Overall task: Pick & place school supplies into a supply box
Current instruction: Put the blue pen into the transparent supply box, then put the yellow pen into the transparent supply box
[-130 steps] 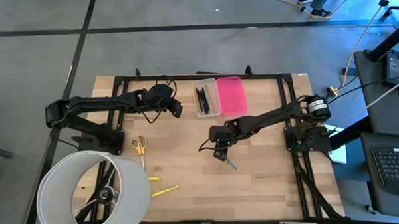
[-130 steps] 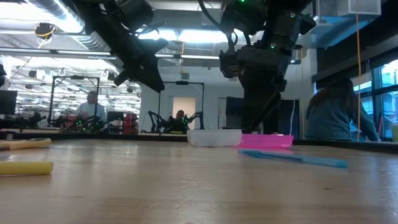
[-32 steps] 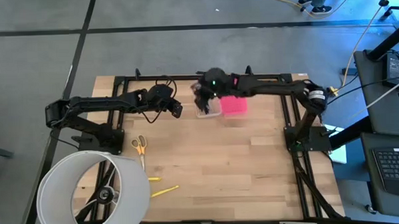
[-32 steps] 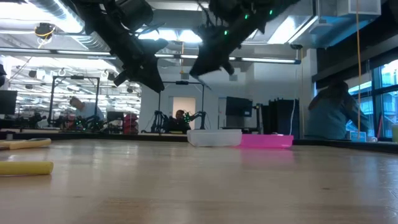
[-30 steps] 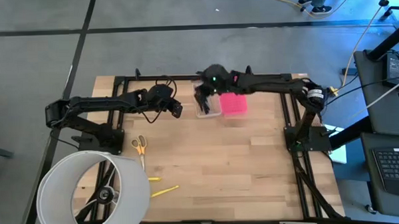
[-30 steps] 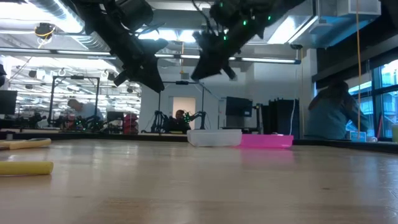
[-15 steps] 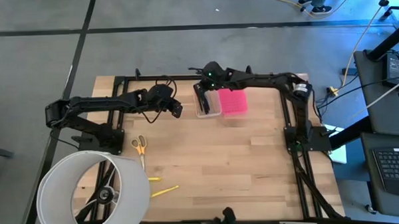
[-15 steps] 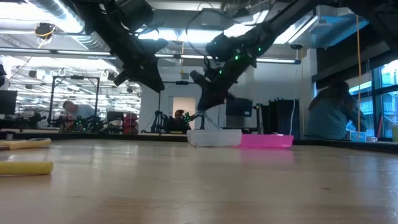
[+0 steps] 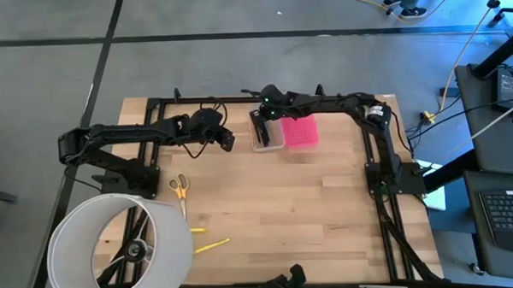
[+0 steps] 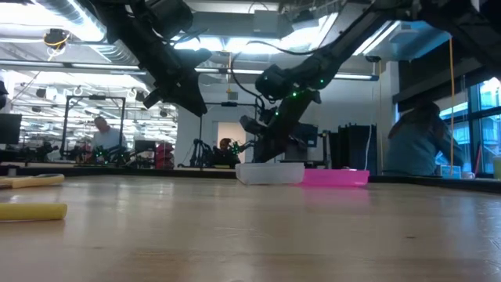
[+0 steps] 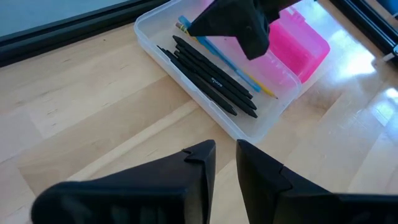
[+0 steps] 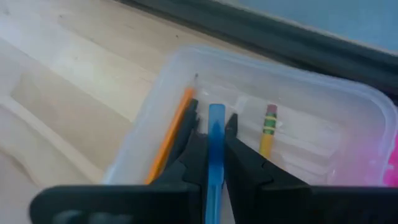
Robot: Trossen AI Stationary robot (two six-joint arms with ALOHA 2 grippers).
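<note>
Right pincer (image 12: 211, 152) pinching blue pen (image 12: 216, 140), lowered over clear supply box (image 9: 266, 129) at far edge of desk (image 9: 328, 227), pen lined up lengthwise so, I judge, it drops flat among contents. Box already holds black pens (image 11: 211, 78), pencil (image 12: 268, 134), orange pencil (image 12: 171, 140). Pink lid (image 9: 300, 131) lies open beside box, out of the way. Left pincer (image 11: 225, 158) waits near box, fingers almost together, holding nothing. Scissors (image 9: 179, 186), yellow markers (image 9: 210, 245) not yet collected, near white hoop (image 9: 114, 243). No legible writing; print on one black pen too small for me to read.

Right gripper (image 9: 257, 120) and black pens (image 11: 211, 77) crowd the supply box (image 9: 267, 132); bare table (image 9: 327, 218) in front.
</note>
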